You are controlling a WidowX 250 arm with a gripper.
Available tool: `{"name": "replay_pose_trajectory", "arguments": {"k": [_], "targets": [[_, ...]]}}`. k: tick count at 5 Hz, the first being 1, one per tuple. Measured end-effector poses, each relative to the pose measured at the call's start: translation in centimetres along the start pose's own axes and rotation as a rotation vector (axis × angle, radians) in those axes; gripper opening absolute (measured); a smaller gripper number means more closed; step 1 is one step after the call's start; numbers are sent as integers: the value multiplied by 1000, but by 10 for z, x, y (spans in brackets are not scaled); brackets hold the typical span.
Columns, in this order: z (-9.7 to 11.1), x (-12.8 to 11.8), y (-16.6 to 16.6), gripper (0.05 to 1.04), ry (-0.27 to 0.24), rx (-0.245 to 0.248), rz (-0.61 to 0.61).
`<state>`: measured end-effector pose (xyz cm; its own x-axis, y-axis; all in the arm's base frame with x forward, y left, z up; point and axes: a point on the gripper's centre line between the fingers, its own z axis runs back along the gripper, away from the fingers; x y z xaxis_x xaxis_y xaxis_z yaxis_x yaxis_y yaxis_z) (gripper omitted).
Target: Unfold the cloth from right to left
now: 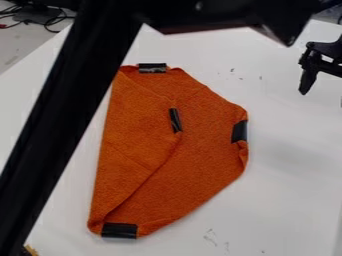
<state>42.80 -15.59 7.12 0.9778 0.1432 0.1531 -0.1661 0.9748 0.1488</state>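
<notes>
The orange cloth (194, 165) lies on the white table with its left part folded over toward the right; the flap's black-taped corner (175, 120) rests near the cloth's middle. More black tape marks the cloth's top, right and bottom edges. My gripper (323, 95) is at the right edge of the camera view, to the right of the cloth and apart from it. It is open, one finger hanging down and the other mostly cut off by the edge.
The white table (287, 175) surrounds the cloth. Black arm links cross the top and left of the view, hiding part of the table. Dark cables (50, 20) lie beyond the table at the upper left.
</notes>
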Motion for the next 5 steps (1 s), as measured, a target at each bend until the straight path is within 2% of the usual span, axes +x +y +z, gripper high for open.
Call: {"name": "replay_pose_trajectory", "arguments": {"k": [1, 2, 3, 4, 5], "targets": [[-24, -9, -1, 1001, 44, 25, -7], [-40, -30, 9, 1001, 45, 18, 55], [-23, -32, 30, 1001, -11, -4, 147], [-3, -45, 69, 1001, -44, 8, 267], [4, -53, 101, 1001, -58, 17, 361]]}}
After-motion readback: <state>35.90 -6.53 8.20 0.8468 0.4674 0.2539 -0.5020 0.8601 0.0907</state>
